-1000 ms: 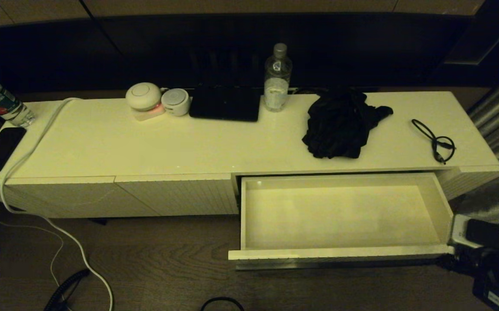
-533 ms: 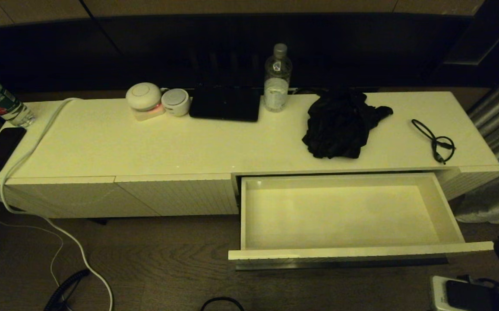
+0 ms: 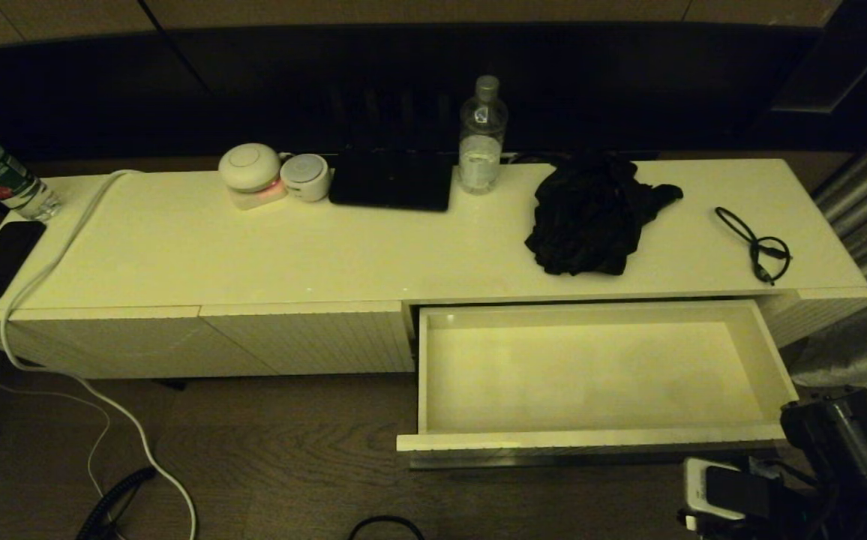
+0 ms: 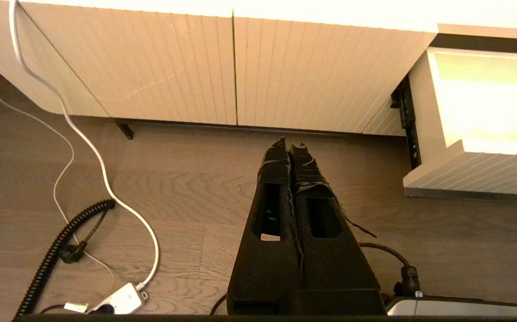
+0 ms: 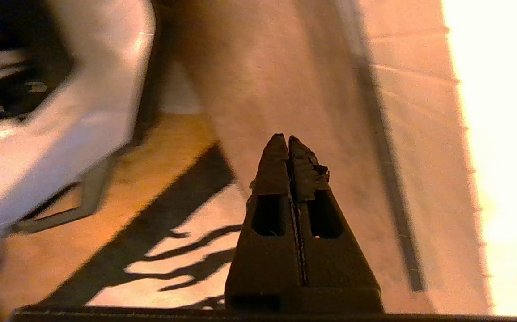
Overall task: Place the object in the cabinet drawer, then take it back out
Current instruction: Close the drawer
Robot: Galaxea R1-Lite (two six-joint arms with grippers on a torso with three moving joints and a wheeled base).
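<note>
**Open drawer, cloth up behind it, right arm low at the drawer's near right corner**

I take the drawer (image 3: pixel 591 375) as my landmark. It is pulled well out of the cabinet (image 3: pixel 178 247), and its white inside holds nothing. Its long axis runs left to right across my head view.

The task names no object. I judge it to be the black cloth (image 3: pixel 591 217), a crumpled heap on the cabinet top just behind the drawer's back edge, about over the drawer's middle. This is my guess, not something shown. A thin black cord (image 3: pixel 756 244) lies behind the drawer's right end, and a bottle (image 3: pixel 482 135) stands behind its left end.

My right arm (image 3: pixel 838 435) sits below and outside the drawer's near right corner, low near the floor. Its gripper tip is not clear in the head view. In the right wrist view the right gripper (image 5: pixel 289 142) has both fingers pressed together and grips nothing.

So the cloth lies up, forward and to the left of that gripper, across the open drawer. The right arm is clearly the nearer one.

The left gripper (image 4: pixel 290 147), also pressed together and empty, hangs parked above the floor, left of the drawer.
</note>
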